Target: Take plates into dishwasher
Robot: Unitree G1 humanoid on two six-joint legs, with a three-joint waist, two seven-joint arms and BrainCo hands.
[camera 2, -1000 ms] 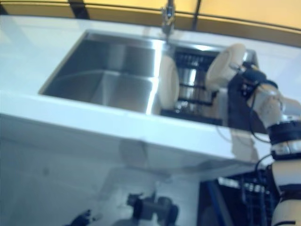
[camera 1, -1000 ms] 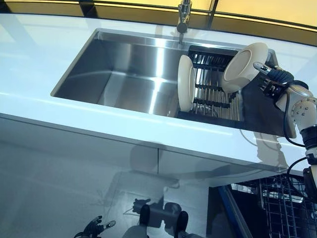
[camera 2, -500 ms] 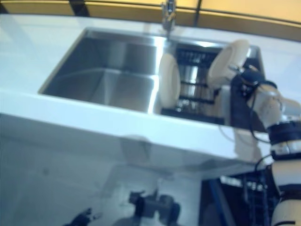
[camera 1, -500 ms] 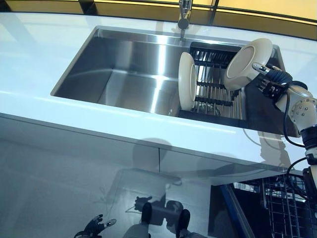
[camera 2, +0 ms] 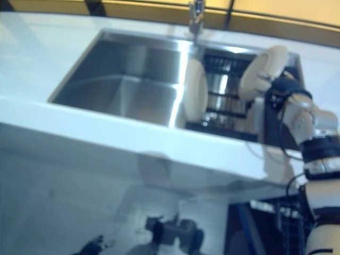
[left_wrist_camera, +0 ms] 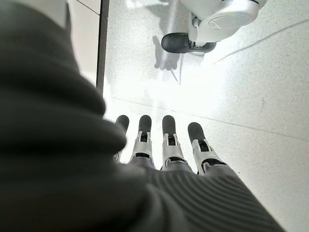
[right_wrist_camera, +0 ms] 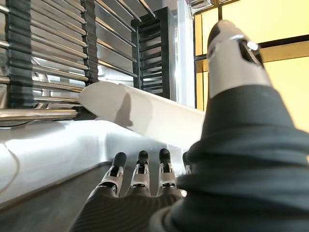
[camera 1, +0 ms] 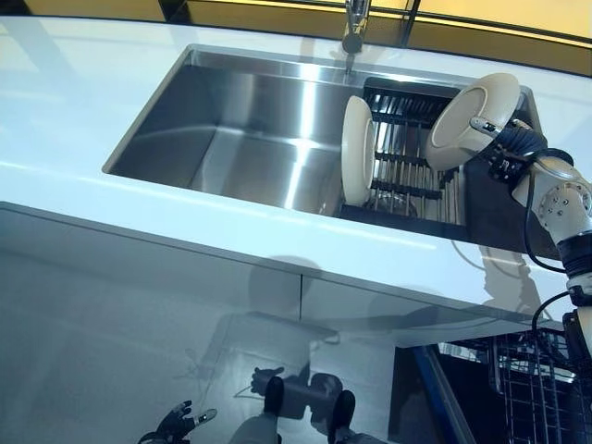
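Right hand [camera 1: 507, 148] is open around a cream plate [camera 1: 470, 118], thumb over the rim, the plate leaning tilted in the rack end of the sink. Big steel sink [camera 1: 231, 129] set in white counter [camera 1: 83, 83]; black dish rack [camera 1: 407, 157] inside w/ a 2nd plate [camera 1: 357, 152] standing on edge. Left hand [left_wrist_camera: 164, 145] hangs low over floor, fingers straight, empty.

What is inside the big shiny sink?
Inside the sink, on its right side, sits a black rack with one cream plate standing on edge. Another plate leans in the rack, the open right hand around it. The rack hides the sink floor beneath.
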